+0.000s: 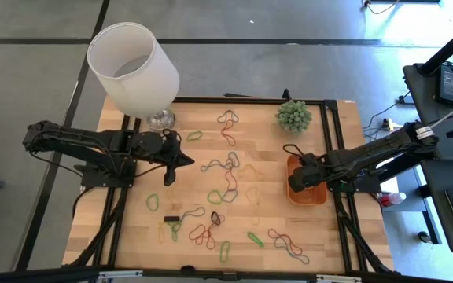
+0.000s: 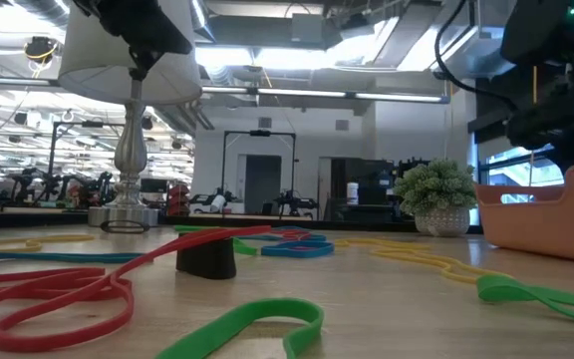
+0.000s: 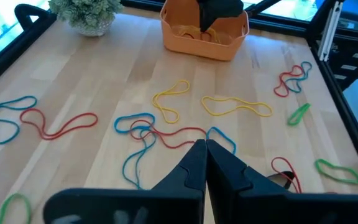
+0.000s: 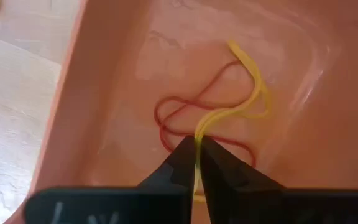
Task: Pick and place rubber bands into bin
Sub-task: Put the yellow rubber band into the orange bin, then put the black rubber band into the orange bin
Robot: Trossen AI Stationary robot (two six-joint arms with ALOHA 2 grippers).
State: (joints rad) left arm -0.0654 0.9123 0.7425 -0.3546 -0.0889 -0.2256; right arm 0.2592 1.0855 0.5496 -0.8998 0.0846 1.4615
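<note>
Orange bin (image 4: 110, 81) holds red band (image 4: 173, 118), yellow band (image 4: 247, 81); white lampshade (image 1: 132, 67); green plant (image 1: 294, 115).

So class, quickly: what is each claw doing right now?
Left claw: shut, empty.
Right claw: over the bin, pinching a yellow rubber band.

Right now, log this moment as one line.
right gripper: inside orange bin, fingers pinching yellow rubber band | red band in bin | left gripper: shut, mid-table

Two dark arms, the left arm (image 1: 93, 145) and right arm (image 1: 368, 149), are built of jointed black segments with black cables; each ends in tapered black fingers (image 3: 194, 168).
</note>
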